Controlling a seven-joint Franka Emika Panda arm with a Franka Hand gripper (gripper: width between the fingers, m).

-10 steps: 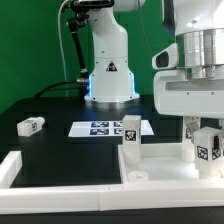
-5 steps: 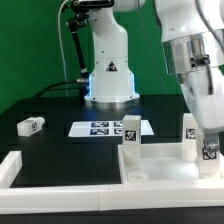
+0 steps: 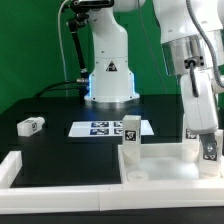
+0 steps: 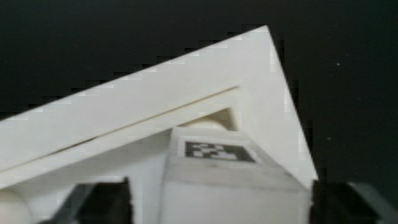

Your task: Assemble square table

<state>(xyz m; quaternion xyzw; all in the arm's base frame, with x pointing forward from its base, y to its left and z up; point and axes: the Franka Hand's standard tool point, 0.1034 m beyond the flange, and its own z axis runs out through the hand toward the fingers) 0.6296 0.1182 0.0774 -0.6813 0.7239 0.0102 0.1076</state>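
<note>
The white square table top [image 3: 160, 168] lies at the exterior view's right, rim up. One white tagged leg [image 3: 130, 136] stands upright in its far-left corner socket. My gripper [image 3: 207, 146] is over the right corner, half open around a second tagged leg [image 3: 209, 151] that stands upright in that socket. In the wrist view this leg [image 4: 217, 152] fills the space between my two dark fingers [image 4: 98, 200], over the top's pointed corner [image 4: 249, 70]. A third leg [image 3: 31, 125] lies loose on the black table at the left. The fourth leg stands upright behind my gripper.
The marker board [image 3: 100, 128] lies flat before the robot base [image 3: 110, 80]. A long white barrier strip [image 3: 70, 192] runs along the front and turns up at the left [image 3: 10, 168], just in front of the table top.
My wrist has turned about its upright axis while staying on the right leg, so the hand now shows narrower. The leg's tag has shifted slightly. Nothing else has moved.
</note>
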